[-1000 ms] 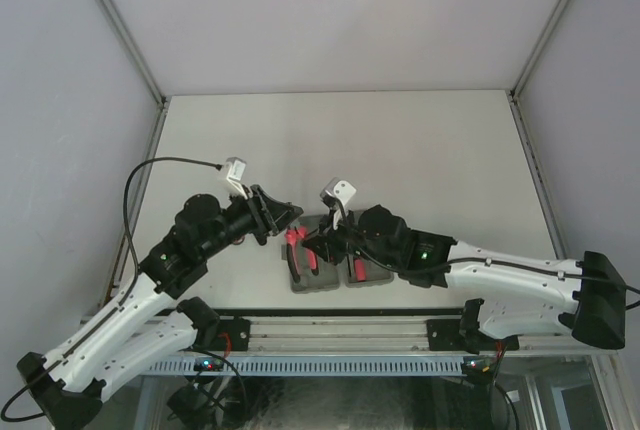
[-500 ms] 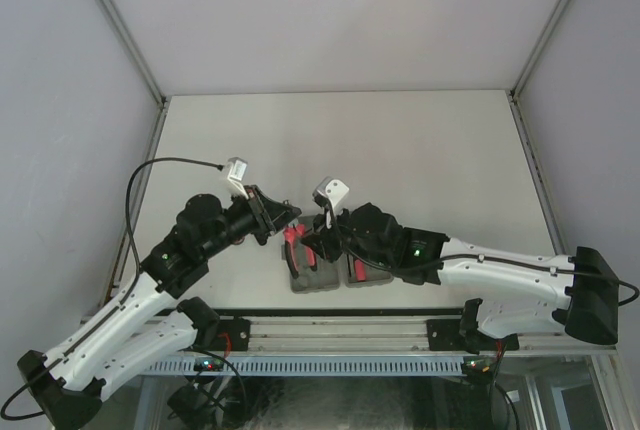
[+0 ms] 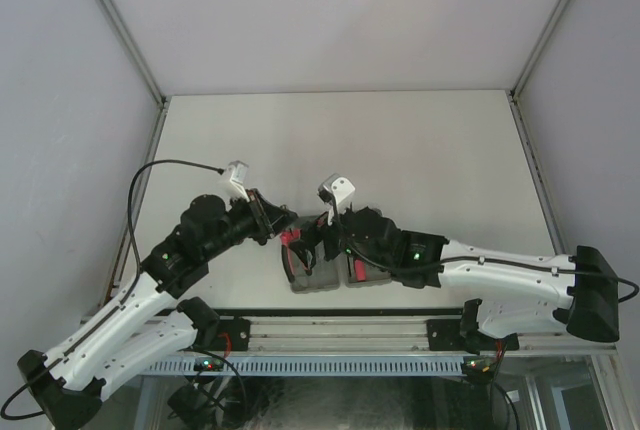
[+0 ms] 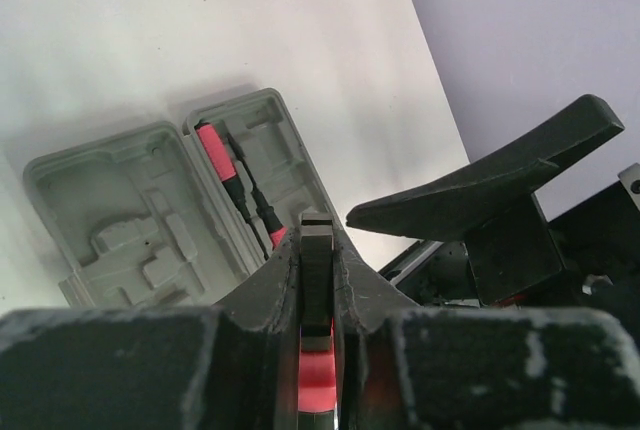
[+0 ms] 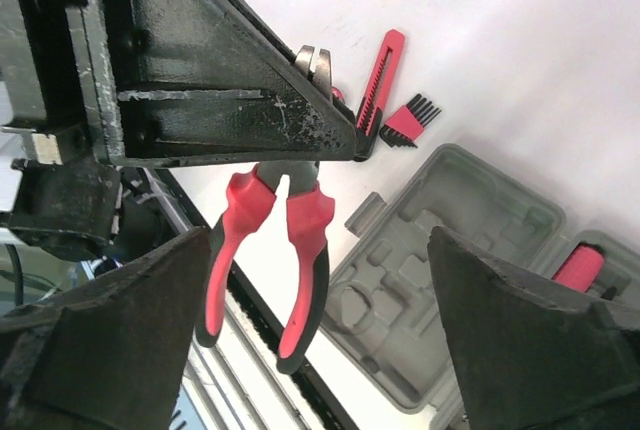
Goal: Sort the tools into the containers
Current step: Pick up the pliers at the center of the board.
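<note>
Right wrist view: pliers (image 5: 268,250) head hidden behind left gripper (image 5: 345,140); case (image 5: 450,210) second half cut off by finger and right edge. Top view: case mostly under arms (image 3: 400,250), contents too small to name. Left wrist view: pliers only a red sliver between blurred fingers (image 4: 270,290)

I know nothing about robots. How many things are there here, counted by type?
Red-handled pliers: 1
Thick red-handled driver: 1
Long thin screwdriver: 1
Red-and-black toothed strip: 1
Comb-like piece: 1
Grey case: 1
Total: 6
</note>
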